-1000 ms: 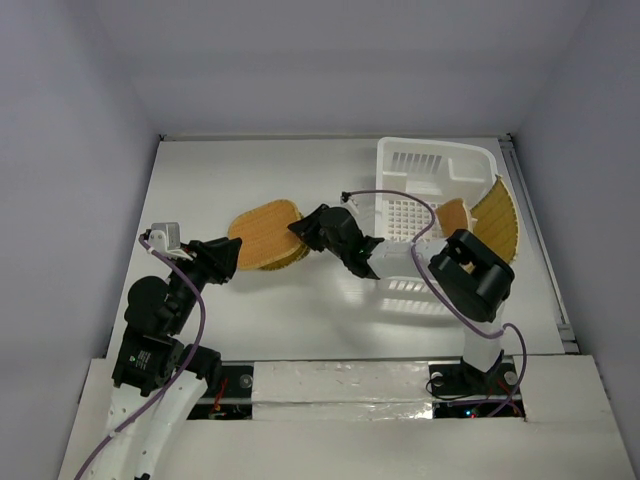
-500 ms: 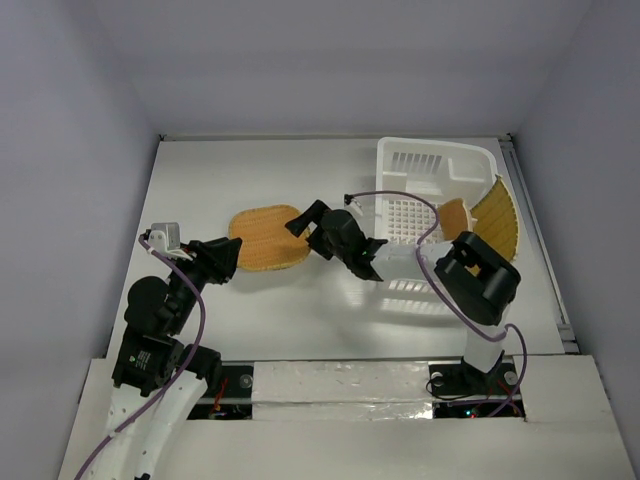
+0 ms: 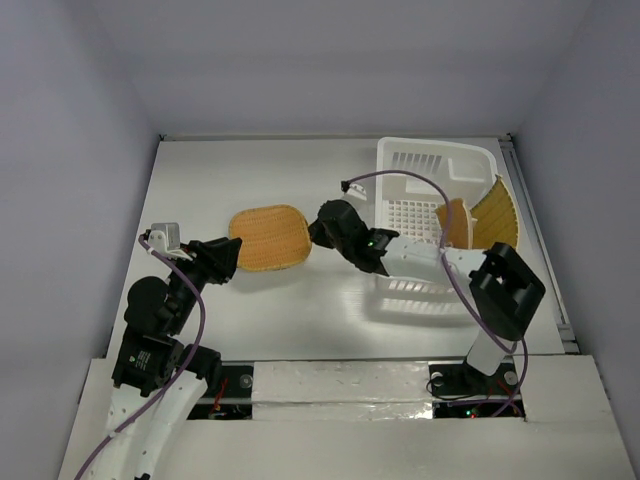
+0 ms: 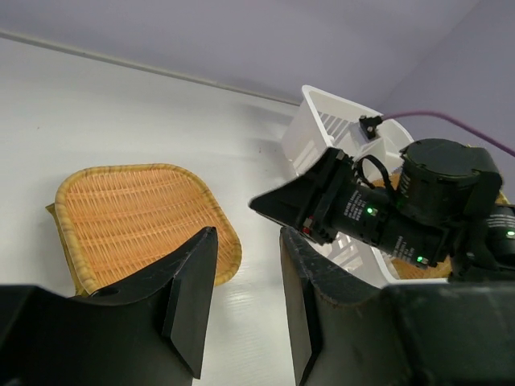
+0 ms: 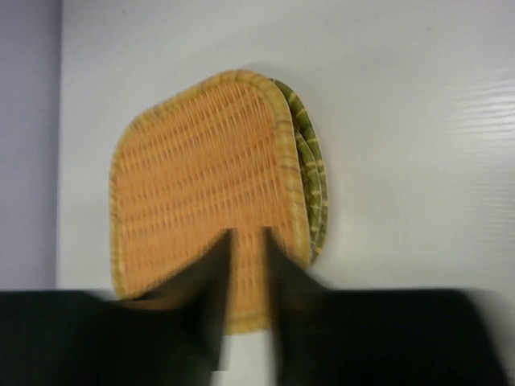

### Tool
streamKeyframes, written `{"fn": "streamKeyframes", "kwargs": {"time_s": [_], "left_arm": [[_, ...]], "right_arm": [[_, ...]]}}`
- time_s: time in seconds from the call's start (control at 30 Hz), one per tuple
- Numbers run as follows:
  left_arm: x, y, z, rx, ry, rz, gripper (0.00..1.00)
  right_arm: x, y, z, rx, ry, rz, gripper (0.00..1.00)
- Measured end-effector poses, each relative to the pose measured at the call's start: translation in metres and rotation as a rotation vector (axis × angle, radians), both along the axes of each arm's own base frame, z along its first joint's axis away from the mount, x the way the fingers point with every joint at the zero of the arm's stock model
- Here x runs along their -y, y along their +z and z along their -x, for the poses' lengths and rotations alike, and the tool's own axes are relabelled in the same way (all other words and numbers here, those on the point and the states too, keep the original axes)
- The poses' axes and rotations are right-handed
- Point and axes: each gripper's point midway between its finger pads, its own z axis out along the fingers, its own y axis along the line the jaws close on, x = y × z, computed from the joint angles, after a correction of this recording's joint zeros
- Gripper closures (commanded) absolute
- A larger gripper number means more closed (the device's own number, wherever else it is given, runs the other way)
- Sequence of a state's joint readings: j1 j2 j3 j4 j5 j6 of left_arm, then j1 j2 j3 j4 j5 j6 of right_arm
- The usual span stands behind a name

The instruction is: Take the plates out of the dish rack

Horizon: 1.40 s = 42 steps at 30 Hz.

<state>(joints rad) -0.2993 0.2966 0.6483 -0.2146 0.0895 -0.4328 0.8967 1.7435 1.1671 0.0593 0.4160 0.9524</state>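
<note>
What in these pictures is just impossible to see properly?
- Stack of plates: the right wrist view shows green edges underneath, too crowded to count.
- Right claw: blurred there; whether it touches the stack is unclear.
- Dish rack: in the top view the right arm covers its near side.
- Plates at the rack: partly behind that arm.

Stacked plates (image 3: 268,237): on the table (image 3: 300,170), left of the rack (image 3: 432,162).
Other plates (image 3: 495,215): upright at the rack's right side.
</note>
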Motion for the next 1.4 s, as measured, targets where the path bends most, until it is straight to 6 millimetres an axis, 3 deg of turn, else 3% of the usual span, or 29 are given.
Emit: {"fn": "streamKeyframes", "kwargs": {"time_s": [0.03,0.1,0.2,0.3,0.37,0.43,0.47,0.5,0.6,0.67,0.83,1.07,1.27,1.4], "left_arm": [[0.0,0.0,0.0,0.0,0.0,0.0,0.66],[0.0,0.0,0.0,0.0,0.0,0.0,0.66],[0.0,0.0,0.0,0.0,0.0,0.0,0.69],[0.0,0.001,0.001,0.002,-0.003,0.003,0.78],[0.0,0.002,0.002,0.007,-0.004,0.006,0.85],[0.0,0.003,0.003,0.014,-0.003,0.008,0.87],[0.0,0.004,0.003,0.016,-0.003,0.009,0.87],[-0.001,0.004,0.004,0.018,-0.003,0.01,0.87],[-0.001,0.005,0.005,0.024,-0.003,0.011,0.84],[-0.001,0.006,0.006,0.029,-0.002,0.013,0.8],[-0.002,0.008,0.007,0.034,-0.002,0.014,0.74],[-0.002,0.01,0.009,0.045,0.0,0.018,0.72],[-0.003,0.01,0.009,0.047,0.0,0.018,0.71],[-0.003,0.01,0.009,0.047,-0.001,0.019,0.71]], "right_arm": [[0.002,0.004,0.003,0.008,0.007,0.022,1.0],[0.01,0.018,0.011,0.032,0.021,0.073,1.0],[0.04,0.069,0.024,0.119,0.003,0.129,1.0],[0.092,0.13,0.035,0.215,-0.096,0.152,1.0],[0.139,0.163,0.041,0.255,-0.196,0.17,1.0],[0.193,0.177,0.047,0.257,-0.305,0.215,0.84],[0.223,0.178,0.048,0.248,-0.37,0.249,0.68],[0.247,0.177,0.05,0.233,-0.425,0.285,0.36],[0.316,0.161,0.06,0.164,-0.562,0.425,0.19],[0.342,0.149,0.067,0.111,-0.594,0.511,0.19],[0.357,0.129,0.064,0.02,-0.555,0.65,0.29],[0.348,0.08,0.047,-0.138,-0.414,0.836,0.31],[0.358,0.07,0.044,-0.184,-0.393,0.896,0.39],[0.36,0.057,0.039,-0.227,-0.368,0.944,0.53]]}}
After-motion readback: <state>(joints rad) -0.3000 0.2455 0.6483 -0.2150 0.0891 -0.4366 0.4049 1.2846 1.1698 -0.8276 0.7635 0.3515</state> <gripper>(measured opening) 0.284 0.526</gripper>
